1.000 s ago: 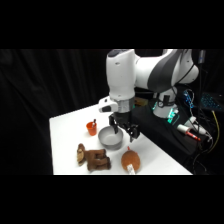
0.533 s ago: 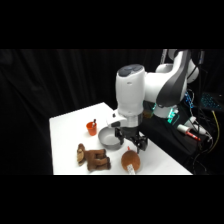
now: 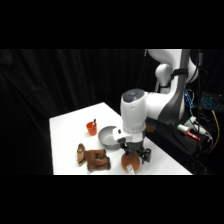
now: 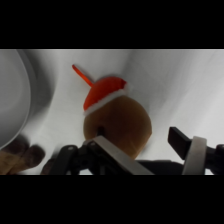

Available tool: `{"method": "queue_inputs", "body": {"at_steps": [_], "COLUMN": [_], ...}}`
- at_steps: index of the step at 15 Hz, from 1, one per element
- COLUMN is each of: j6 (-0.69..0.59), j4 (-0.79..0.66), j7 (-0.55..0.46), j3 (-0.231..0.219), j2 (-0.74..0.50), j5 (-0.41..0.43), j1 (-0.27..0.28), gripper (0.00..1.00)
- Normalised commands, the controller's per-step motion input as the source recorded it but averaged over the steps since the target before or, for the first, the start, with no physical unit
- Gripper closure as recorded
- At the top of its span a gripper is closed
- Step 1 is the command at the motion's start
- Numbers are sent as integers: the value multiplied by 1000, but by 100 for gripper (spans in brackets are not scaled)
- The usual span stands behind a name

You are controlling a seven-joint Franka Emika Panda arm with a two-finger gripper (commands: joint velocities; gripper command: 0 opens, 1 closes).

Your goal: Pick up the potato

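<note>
The white arm reaches down over the front part of the white table point(image 3: 65, 135), and its gripper point(image 3: 134, 156) is low, right above the potato point(image 3: 131, 161). The potato lies on the table near the front edge, just in front of the grey bowl point(image 3: 107, 136) and to the right of the dark brown plush toy point(image 3: 94, 158).

In the wrist view the potato point(image 4: 119, 125) is a rounded orange-brown lump which fills the middle of the picture. One finger point(image 4: 117, 156) is on its near left side and the other finger point(image 4: 192, 150) stands apart on the right, so the gripper point(image 4: 156, 153) is spread wide and holds nothing. Whether the left finger touches the potato cannot be told.

A small orange cup point(image 3: 91, 128) stands behind the bowl side, well apart from the potato. In the wrist view an orange-red shape point(image 4: 102, 89) shows just beyond the potato, and the bowl's rim point(image 4: 25, 100) curves at the left edge.
</note>
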Motion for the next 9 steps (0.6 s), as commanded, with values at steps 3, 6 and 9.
{"method": "queue_inputs", "body": {"at_steps": [3,6,9], "j6": [329,244,147], "j4": [13,30,40], "j7": [-19,-14,33], "j3": [-26,-44,-77], "j2": [223,214,146], "j5": [-87,-109,-128], "j1": [28,33,63], "gripper": [0,0,32]}}
